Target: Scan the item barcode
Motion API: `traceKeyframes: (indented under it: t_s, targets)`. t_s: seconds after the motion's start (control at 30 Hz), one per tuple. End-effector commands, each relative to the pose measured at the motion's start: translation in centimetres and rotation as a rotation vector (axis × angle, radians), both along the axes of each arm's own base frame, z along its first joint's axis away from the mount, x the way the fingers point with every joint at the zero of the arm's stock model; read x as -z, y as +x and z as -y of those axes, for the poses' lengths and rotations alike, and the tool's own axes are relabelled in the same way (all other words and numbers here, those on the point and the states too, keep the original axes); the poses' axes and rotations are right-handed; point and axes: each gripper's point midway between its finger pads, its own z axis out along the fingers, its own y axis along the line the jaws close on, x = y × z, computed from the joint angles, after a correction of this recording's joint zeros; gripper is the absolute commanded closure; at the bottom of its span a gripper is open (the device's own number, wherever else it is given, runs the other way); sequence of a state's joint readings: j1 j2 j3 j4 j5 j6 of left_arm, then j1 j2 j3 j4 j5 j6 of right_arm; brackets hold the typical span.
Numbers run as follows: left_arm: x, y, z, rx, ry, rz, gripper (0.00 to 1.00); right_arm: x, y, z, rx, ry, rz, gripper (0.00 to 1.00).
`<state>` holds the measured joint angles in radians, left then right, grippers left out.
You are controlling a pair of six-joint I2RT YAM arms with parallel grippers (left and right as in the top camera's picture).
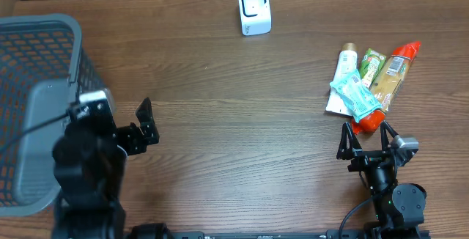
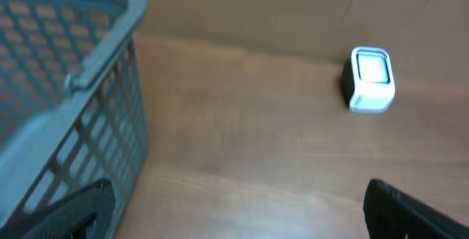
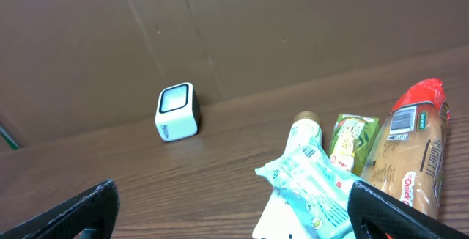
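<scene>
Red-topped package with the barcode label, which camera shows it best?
Right wrist: the red-topped package is close, its barcode label facing the camera. Overhead shows it small, label unreadable; left wrist doesn't show it.

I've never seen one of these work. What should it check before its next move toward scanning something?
1. The right gripper is open and empty: ok.
2. The left gripper is open and empty: ok.
3. Goods lie close to the right gripper: ok, the teal pouch is just ahead of it.
4. One item is free to lift alone: ok, the teal pouch lies on top of the tube and the green packet.
5. The scanner is upright with nothing in front: ok.
6. A barcode is in sight: ok on the red-capped packet; cannot tell on the others.
</scene>
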<state>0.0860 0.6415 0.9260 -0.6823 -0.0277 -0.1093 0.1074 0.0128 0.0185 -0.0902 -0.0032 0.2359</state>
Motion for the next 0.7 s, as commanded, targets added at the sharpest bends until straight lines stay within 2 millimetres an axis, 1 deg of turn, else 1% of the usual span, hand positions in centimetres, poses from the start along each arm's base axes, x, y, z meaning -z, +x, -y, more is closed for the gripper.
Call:
traceKeyframes:
  t_s: [0.0,0.1,0.33,0.5,0.67]
  targets:
    - [1.8,0.0,-0.2,0.014,0.070,0.043,0.00,0.2,0.0,-0.2,-0.010,0.002,0.003,0.00]
    - [2.8,-0.1,-0.2,0.018,0.096,0.120,0.01,0.2,0.0,-0.2,-0.011,0.003,0.003,0.00]
    - [6.0,-0.4,-0.1,0.028,0.141,0.260,0.00,0.2,0.0,-0.2,-0.010,0.003,0.003,0.00]
    - [8.4,-0.5,-0.1,0.035,0.204,0.341,0.01,0.2,0.0,-0.2,-0.010,0.003,0.003,0.00]
    - [10.6,-0.8,-0.1,0.029,0.227,0.399,0.00,0.2,0.0,-0.2,-0.010,0.003,0.003,0.00]
